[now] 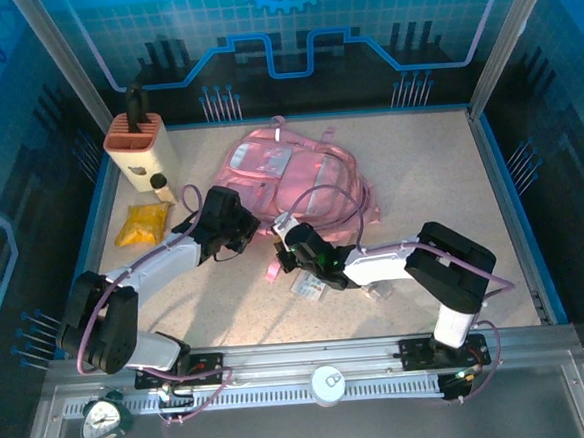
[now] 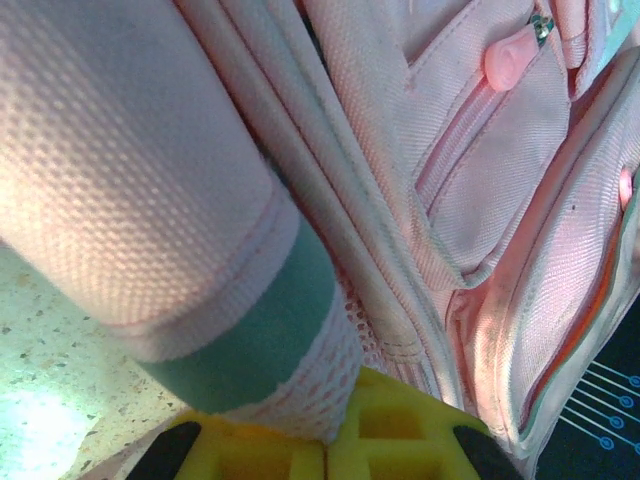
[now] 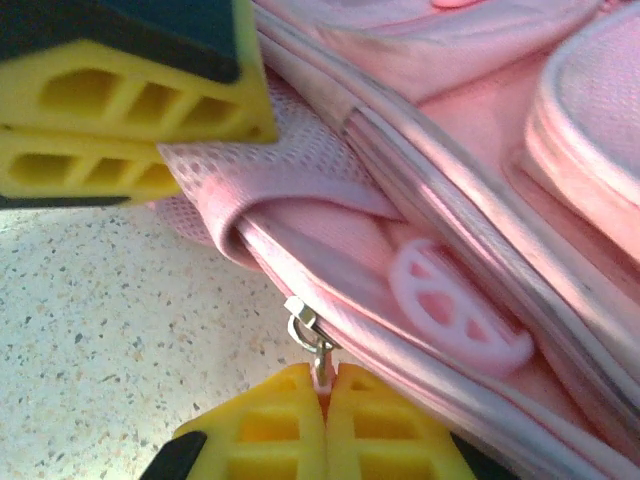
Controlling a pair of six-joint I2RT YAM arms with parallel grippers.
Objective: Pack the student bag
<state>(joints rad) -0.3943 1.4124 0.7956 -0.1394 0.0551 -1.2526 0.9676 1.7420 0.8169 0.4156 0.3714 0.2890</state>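
Speckled beige tabletop (image 1: 441, 199) with a blue rim, walled on three sides by blue panels (image 1: 379, 22) printed with circuit lines.

Student bag (image 1: 294, 169) lay flat at mid-table, toward the far side, with pink straps trailing to the near side.

Tan knife block (image 1: 138, 140) stood at the far left. A yellow packet (image 1: 140, 225) lay just to the near side of it.

Alarm clock (image 1: 104, 421) sat on the grey ledge (image 1: 386, 423) at near left, off the speckled surface.

Left gripper (image 2: 325, 440) was clamped on a fold of pink mesh at the bag's near-left edge.

Right gripper (image 3: 322, 390), just to the right of it, was pinched tight on the zipper pull (image 3: 305, 325) along the same near edge.

Both arms reached in from the near side.
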